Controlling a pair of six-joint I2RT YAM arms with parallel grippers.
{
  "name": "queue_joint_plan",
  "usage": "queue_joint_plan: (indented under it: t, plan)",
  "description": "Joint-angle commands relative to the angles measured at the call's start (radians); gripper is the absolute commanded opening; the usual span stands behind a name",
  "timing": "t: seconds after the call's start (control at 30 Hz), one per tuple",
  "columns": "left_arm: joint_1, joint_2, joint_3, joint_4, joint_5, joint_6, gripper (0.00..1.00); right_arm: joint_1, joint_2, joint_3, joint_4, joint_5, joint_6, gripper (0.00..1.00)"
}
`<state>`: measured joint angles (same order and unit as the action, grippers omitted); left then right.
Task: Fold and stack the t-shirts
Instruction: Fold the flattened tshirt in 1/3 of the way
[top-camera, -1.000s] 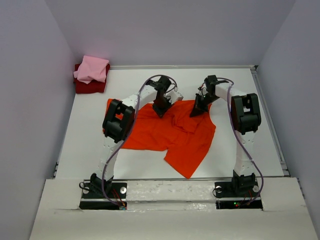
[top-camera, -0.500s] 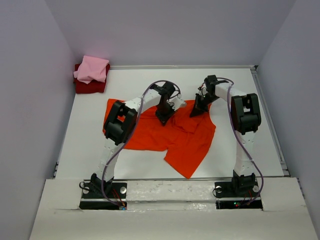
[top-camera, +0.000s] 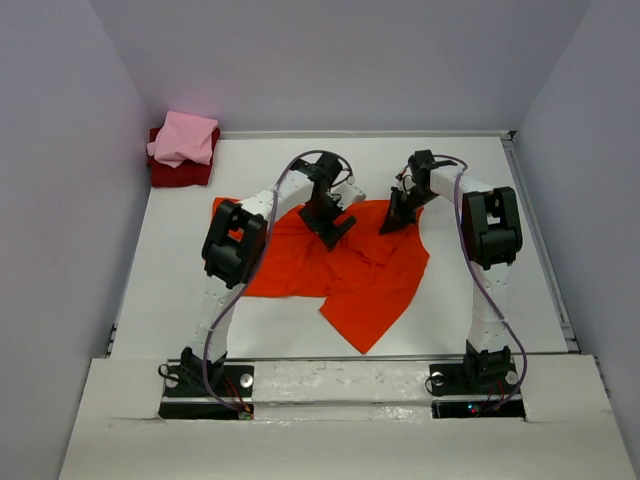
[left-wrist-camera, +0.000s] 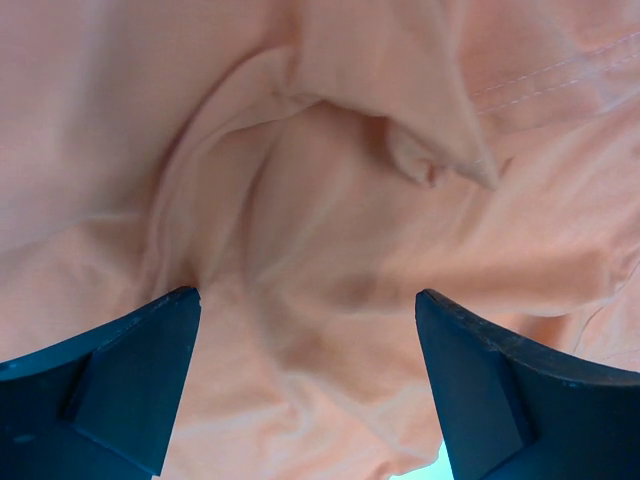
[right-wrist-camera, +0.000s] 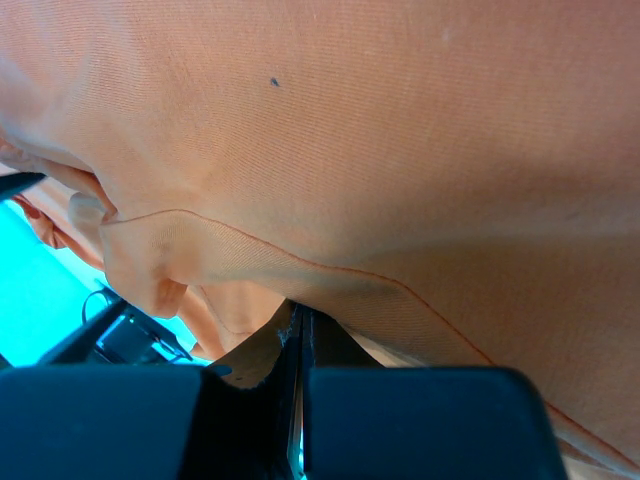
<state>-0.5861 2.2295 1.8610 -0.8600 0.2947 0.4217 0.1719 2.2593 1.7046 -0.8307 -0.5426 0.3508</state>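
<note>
The left jaws have just sprung apart. A moment ago they were pinched together on the orange-red t-shirt (top-camera: 372, 285); now they are standing wide over a crumpled ridge of its cloth (left-wrist-camera: 400, 150), holding nothing. The left arm (top-camera: 238, 240) is hanging over the far middle of the garment. The cloth has settled as it was let go, and the near tip is lying a little further left than before. I take this to mean one fold has been laid down and released, though the shirt is looking rumpled rather than neat and there is more folding to come.

The right jaws are pressed together on the shirt's far right edge, with a thin layer of fabric (right-wrist-camera: 330, 290) running into the closed gap.

The shirt is sprawling across the middle of the surface (top-camera: 505, 210). I am seeing no box, bin or basket anywhere. The only gathering place is the far left corner, where the light pink t-shirt (top-camera: 186, 138) is lying folded on top of the dark red t-shirt (top-camera: 178, 176), well apart from the orange one.
</note>
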Motion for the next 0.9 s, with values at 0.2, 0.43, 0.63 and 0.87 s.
queue_joint_plan:
  t: [0.2, 0.43, 0.63, 0.87]
  plan:
    - [0.046, -0.090, 0.107, -0.054, 0.147, 0.052, 0.99, 0.006, 0.009, 0.007, 0.008, 0.099, -0.042, 0.00]
    - [0.075, -0.114, 0.089, -0.031, 0.167, 0.066, 0.99, 0.006, 0.022, 0.033, 0.002, 0.092, -0.041, 0.00]
    - [0.086, -0.074, 0.101, -0.042, 0.126, 0.083, 0.99, 0.006, 0.023, 0.041, -0.005, 0.093, -0.047, 0.00]
    - [0.092, -0.036, 0.112, -0.037, 0.089, 0.066, 0.83, 0.006, 0.023, 0.044, -0.007, 0.092, -0.046, 0.00]
